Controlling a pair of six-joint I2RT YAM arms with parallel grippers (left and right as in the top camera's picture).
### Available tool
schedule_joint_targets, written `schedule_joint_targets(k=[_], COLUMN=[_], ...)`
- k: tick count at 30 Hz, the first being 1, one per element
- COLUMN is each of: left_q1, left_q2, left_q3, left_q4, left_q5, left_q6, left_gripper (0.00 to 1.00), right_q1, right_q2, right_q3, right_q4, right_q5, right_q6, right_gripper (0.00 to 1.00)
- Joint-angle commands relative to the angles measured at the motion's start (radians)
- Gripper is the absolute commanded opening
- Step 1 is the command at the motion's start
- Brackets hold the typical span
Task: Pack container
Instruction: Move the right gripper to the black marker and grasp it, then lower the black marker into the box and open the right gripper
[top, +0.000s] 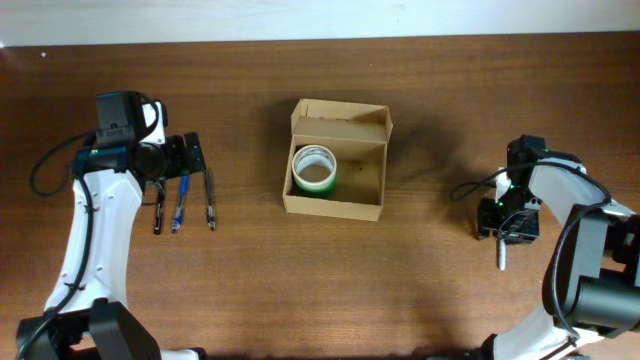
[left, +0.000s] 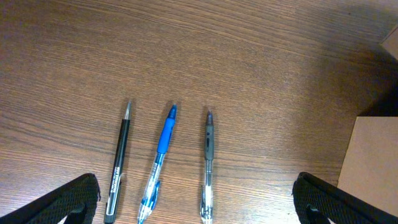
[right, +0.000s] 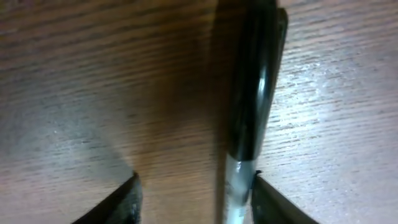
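The container (top: 331, 208), a tan cardboard box with its flap lid open, sits mid-table with a green-and-white tape roll (top: 314, 168) in its left half. Its side shows in the left wrist view (left: 373, 162). My left gripper (top: 190, 155) is open above the tops of three pens lying side by side: black (left: 119, 162), blue (left: 160, 155) and grey (left: 208, 162). My right gripper (top: 507, 232) is open low over the table, its fingers (right: 194, 199) straddling a black marker with a pale end (right: 252, 93), which lies close to the right finger.
A black cable (top: 470, 187) runs left from the right arm across the table. The marker's pale end (top: 501, 257) sticks out toward the front edge. The right half of the box holds nothing.
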Motion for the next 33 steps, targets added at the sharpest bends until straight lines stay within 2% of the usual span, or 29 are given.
schedule_joint_targets(k=[1,5,11,15,21,25,28,33], left_q1=[0.003,0.003,0.003,0.003,0.003,0.003,0.003,0.003], left_q2=[0.006,0.006,0.006,0.006,0.006,0.006,0.006,0.006], left_q3=[0.018,0.018,0.018,0.018,0.018,0.018,0.018,0.018], left_q4=[0.000,0.000,0.000,0.000,0.000,0.000,0.000,0.000], left_q5=[-0.007,-0.007,-0.007,-0.007,-0.007,-0.007,-0.007,-0.007], left_q6=[0.016,0.016,0.016,0.016,0.016,0.016,0.016,0.016], left_gripper=[0.99,0.99,0.99,0.99,0.99,0.99,0.99,0.99], right_q1=[-0.002,-0.002,-0.002,-0.002,-0.002,-0.002,0.001,0.052], right_q2=[0.011,0.011,0.011,0.011,0.011,0.001,-0.022,-0.076], right_q3=[-0.007,-0.007,-0.006,-0.006,0.008,0.079,0.196,0.530], right_q4=[0.008,0.012,0.015,0.018,0.014,-0.020,-0.086,-0.293], right_q5=[0.016,0.013,0.013,0.013,-0.032,-0.127,-0.208,-0.257], right_q6=[0.008,0.008,0.009,0.035,0.039,0.039,0.046,0.030], right_gripper=[0.44,0.28,0.19,0.04,0.04,0.04,0.04,0.04])
